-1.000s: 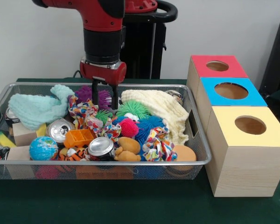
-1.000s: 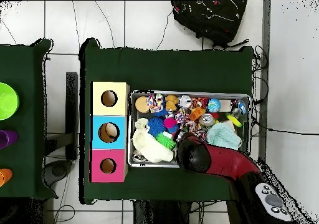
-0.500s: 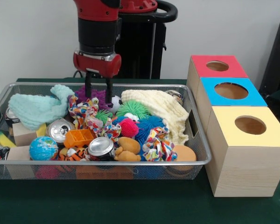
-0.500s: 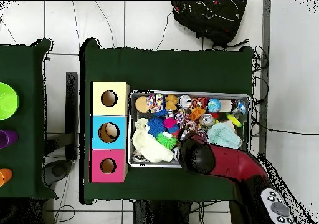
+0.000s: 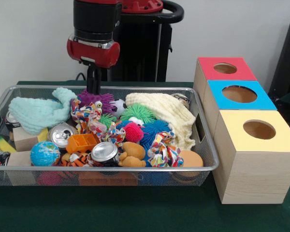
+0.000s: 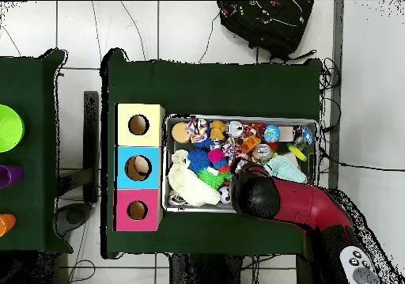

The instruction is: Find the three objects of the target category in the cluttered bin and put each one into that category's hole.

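gripper (image 5: 93,87): fingers together, apparently empty; above purple spiky ball (image 5: 97,99) | wire bin (image 5: 203,145): clutter heaped, targets buried | holes uppermost for dropping

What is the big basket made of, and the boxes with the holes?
The basket looks like shiny metal: thin silver wire mesh you can see through. The boxes look like pale, unpainted wood with visible grain on the sides; their red, blue and yellow tops look painted or papered.

End effector (image 5: 94,85) above bin (image 5: 203,145) (holding nothing).
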Robot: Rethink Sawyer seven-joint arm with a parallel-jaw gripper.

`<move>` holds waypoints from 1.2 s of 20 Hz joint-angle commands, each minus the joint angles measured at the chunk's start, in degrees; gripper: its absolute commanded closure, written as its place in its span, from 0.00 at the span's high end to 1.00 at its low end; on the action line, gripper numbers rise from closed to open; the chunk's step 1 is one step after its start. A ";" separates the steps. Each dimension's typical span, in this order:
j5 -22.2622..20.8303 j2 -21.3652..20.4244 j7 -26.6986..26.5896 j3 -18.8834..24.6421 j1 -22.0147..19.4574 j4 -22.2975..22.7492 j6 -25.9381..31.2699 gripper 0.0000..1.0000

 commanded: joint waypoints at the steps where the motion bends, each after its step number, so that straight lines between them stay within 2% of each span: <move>1: 0.66 -1.06 1.53 1.21 1.03 -5.71 5.88 0.00; 3: 1.07 -0.78 0.77 2.15 0.45 -5.62 6.38 0.00; 4: 1.50 -0.78 -0.99 3.36 -0.37 -5.12 8.68 1.00; 6: 2.87 -0.84 -1.22 5.04 -1.75 -3.99 8.87 1.00; 8: 1.71 -1.30 -1.07 3.94 -0.45 -4.68 8.10 1.00; 11: 2.75 -1.22 0.84 3.29 -0.06 -4.67 7.61 1.00; 17: 3.11 -0.37 -1.35 4.45 -1.01 -6.10 9.63 1.00; 18: 3.20 -0.29 -1.82 4.72 -1.23 -6.20 10.04 0.00; 24: 1.89 -0.63 -2.30 3.62 0.01 -8.03 10.32 0.00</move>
